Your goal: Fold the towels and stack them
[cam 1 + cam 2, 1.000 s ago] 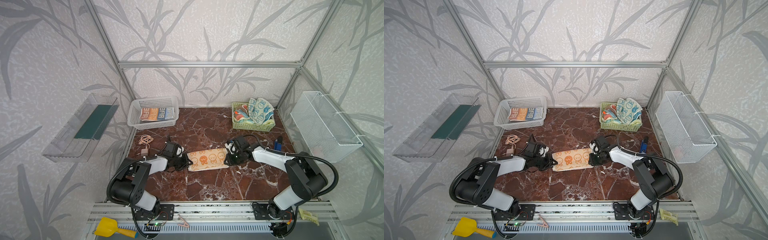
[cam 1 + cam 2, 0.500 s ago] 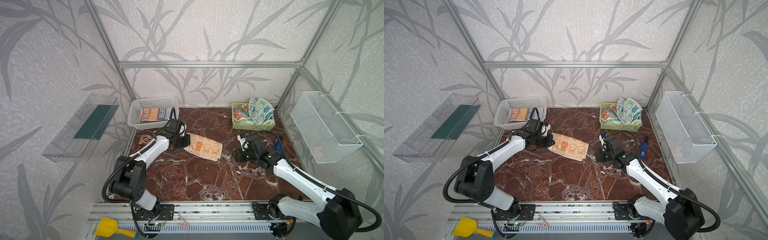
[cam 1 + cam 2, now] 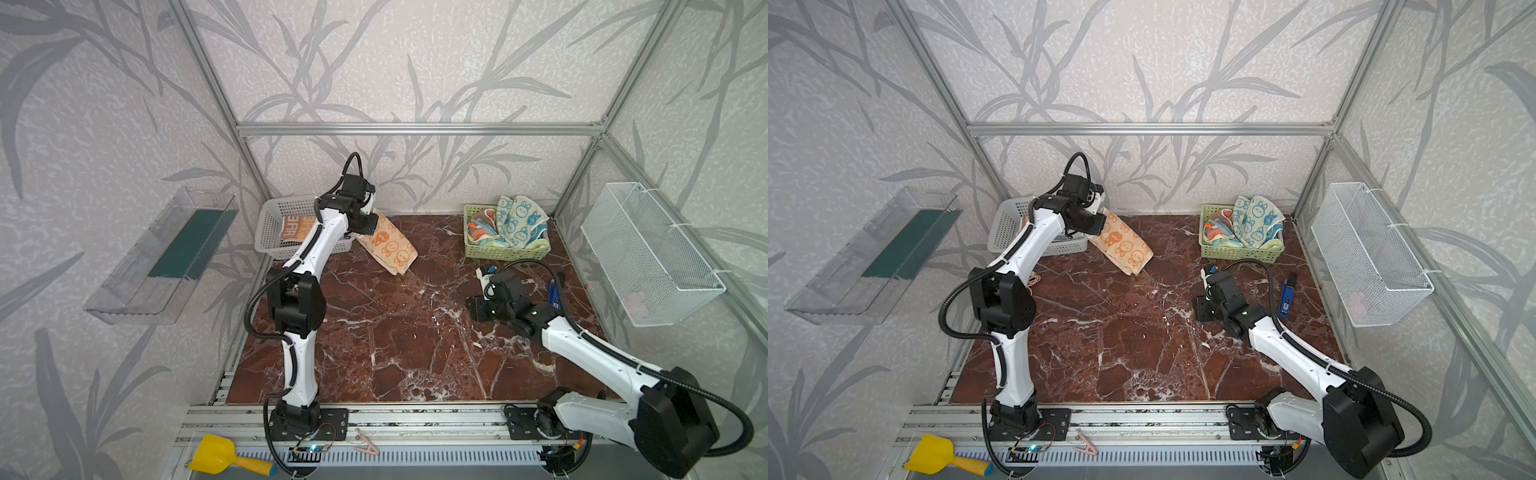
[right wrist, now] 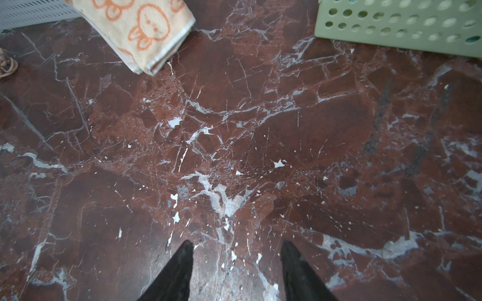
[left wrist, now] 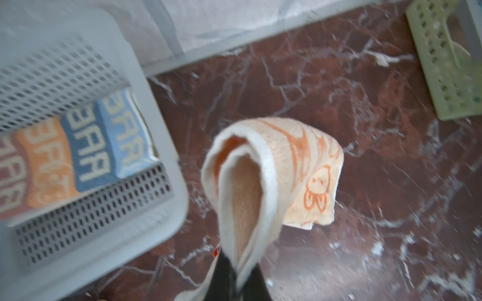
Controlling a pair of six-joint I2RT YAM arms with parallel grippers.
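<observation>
Carrying the folded orange bunny-print terry towel (image 3: pixel 388 245), pinched by the left pincer (image 5: pixel 236 284) and hanging just beside the white perforated plastic basket (image 5: pixel 172 182), should, I judge, end flat upon the orange-and-blue lettered towel (image 5: pixel 78 156) inside; the right pincer (image 4: pixel 237 250) stands spread.

- Both top views are bright, evenly lit and sharp across the marble floor (image 3: pixel 395 332). The shadows under the arms on it are faint and soft-edged.
- Above the marble floor, the uprights of the metal frame (image 3: pixel 415 129) lean outward toward the picture edges, as a wide lens makes them.
- The left wrist view is smeared by motion. The white basket (image 5: pixel 86 198) beside the floor is streaked, and the bunny towel (image 5: pixel 260 182), close to the lens, is soft.
- The right wrist view is crisp mid-floor, with a weak pale glare nearest the lens. The green basket (image 4: pixel 391 26) at the floor's far side is slightly soft.
</observation>
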